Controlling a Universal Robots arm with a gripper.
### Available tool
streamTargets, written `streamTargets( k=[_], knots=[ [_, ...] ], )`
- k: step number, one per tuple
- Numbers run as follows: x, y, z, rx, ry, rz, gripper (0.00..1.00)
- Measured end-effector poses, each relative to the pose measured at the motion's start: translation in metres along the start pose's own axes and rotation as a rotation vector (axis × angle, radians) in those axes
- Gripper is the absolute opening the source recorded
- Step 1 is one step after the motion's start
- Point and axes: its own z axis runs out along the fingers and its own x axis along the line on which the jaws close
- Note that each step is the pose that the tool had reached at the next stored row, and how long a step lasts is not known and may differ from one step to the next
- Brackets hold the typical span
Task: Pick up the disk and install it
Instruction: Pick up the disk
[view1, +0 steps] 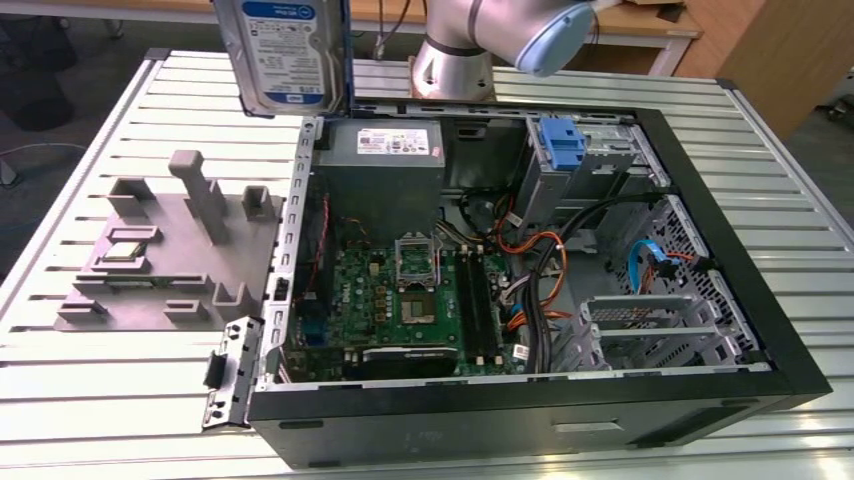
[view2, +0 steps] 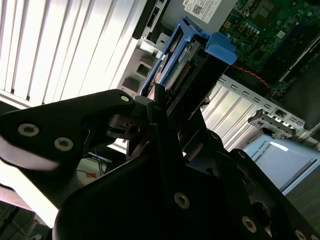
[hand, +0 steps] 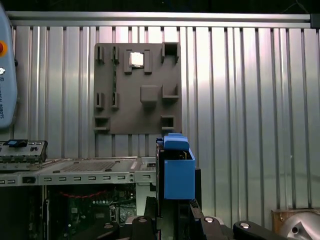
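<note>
Disk (view2: 182, 65) sits pinched in my gripper (view2: 175, 112): in both wrist views the black fingers (hand: 150, 212) press against its blue carrier frame from either side, and the frame's end sticks out past them. In the exterior view the disk (view1: 287, 55) hangs upright in the air with its label facing the camera. It is above the slatted counter (view1: 107, 400), just over the far corner of the open computer case (view1: 534, 425) on the exterior view's left. Below it inside the case are the grey power supply (view1: 380, 150) and the green motherboard (view1: 400, 300). A blue bracket (view1: 563, 145) stands further towards the exterior view's right. A grey fixture plate (view1: 160, 260) lies on the counter beside the case.
</note>
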Motion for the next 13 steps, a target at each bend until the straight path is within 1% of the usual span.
streamTargets(
  k=[13],
  knots=[
    [-0.0008, -0.0314, -0.0007, 0.0000, 0.0000, 0.000, 0.35]
  ],
)
